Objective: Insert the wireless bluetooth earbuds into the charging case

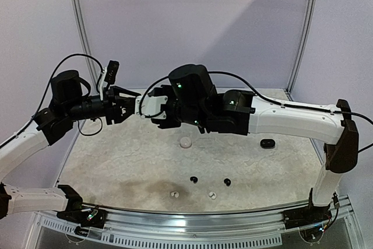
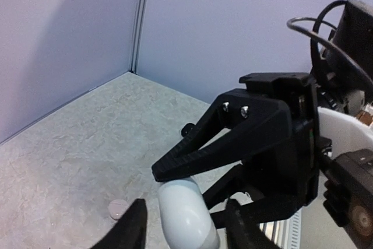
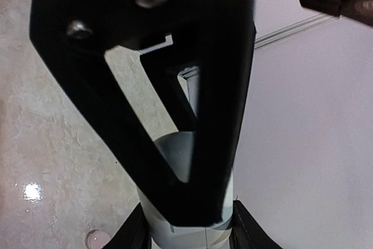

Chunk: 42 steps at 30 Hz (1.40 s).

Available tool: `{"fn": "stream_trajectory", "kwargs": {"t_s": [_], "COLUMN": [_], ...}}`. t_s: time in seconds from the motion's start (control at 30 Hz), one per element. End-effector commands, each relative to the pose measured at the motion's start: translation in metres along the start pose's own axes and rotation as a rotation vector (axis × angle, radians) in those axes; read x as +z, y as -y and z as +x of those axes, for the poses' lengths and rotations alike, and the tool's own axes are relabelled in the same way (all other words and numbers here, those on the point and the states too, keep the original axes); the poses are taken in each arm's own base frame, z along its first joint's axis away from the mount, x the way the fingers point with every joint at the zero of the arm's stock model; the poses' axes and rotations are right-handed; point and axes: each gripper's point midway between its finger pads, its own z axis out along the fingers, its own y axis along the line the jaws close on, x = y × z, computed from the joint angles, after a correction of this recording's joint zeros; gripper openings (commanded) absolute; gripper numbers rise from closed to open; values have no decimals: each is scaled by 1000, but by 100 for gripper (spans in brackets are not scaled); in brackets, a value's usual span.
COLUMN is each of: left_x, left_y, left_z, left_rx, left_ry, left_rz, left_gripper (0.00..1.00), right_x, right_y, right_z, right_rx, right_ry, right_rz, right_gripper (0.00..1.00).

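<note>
Earbuds (image 1: 194,179) on table (image 1: 116,161), case (image 1: 147,105) above

Lab booth, plain walls (image 1: 192,21), marbled table (image 1: 116,161)

The mottled table (image 1: 116,161) bears two black earbuds (image 1: 194,179), two white earbuds (image 1: 173,193); a black case (image 1: 267,143); a pale round disc (image 1: 185,142).

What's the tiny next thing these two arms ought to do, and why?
Probably close the left end effector snugly on the white case, which the right end effector holds in mid-air. A second grip looks needed to open it; the earbuds lie on the table.
</note>
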Motion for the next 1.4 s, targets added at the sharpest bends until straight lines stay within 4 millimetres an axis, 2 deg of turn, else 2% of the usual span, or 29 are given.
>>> {"fn": "stream_trajectory", "kwargs": {"t_s": [0.0, 0.07, 0.17, 0.23, 0.27, 0.4, 0.47, 0.53, 0.67, 0.77, 0.93, 1.03, 1.13, 1.27, 1.37], "left_x": [2, 2, 2, 1, 0, -3, -5, -7, -10, -9, -9, -9, -9, -9, -9], "left_y": [12, 17, 23, 26, 27, 31, 35, 41, 51, 53, 53, 53, 54, 54, 54], "left_z": [13, 16, 17, 16, 15, 13, 13, 13, 14, 17, 18, 19, 19, 21, 21], "left_rx": [-38, -28, -20, -11, -5, 27, 60, 104, 198, 230, 243, 242, 241, 240, 242], "left_ry": [-51, -64, -76, -78, -77, -75, -72, -71, -69, -83, -85, -87, -87, -92, -89], "left_rz": [36, 52, 78, 89, 92, 105, 123, 152, 211, 233, 238, 240, 244, 246, 248], "left_gripper": [36, 24, 0, 0, 0, 0, 0, 0, 0, 0, 0, 0, 0, 0, 0], "right_x": [-5, -7, -9, -11, -11, -17, -24, -33, -54, -60, -53, -47, -42, -38, -37], "right_y": [-1, -2, -1, 0, 0, -3, -9, -16, -27, -32, -43, -50, -51, -49, -48], "right_z": [-9, -12, -13, -13, -13, -12, -10, -5, -13, -19, -20, -20, -21, -24, -24], "right_rx": [0, 2, 21, 34, 42, 118, 241, 408, 603, 699, 739, 747, 763, 775, 774], "right_ry": [-29, -30, -29, -26, -25, 0, 37, 67, 146, 180, 164, 142, 140, 161, 163], "right_rz": [39, 48, 60, 63, 62, 4, -123, -263, -480, -577, -635, -666, -676, -670, -664], "right_gripper": [23, 23, 23, 26, 33, 81, 97, 99, 99, 92, 70, 63, 52, 43, 29]}}
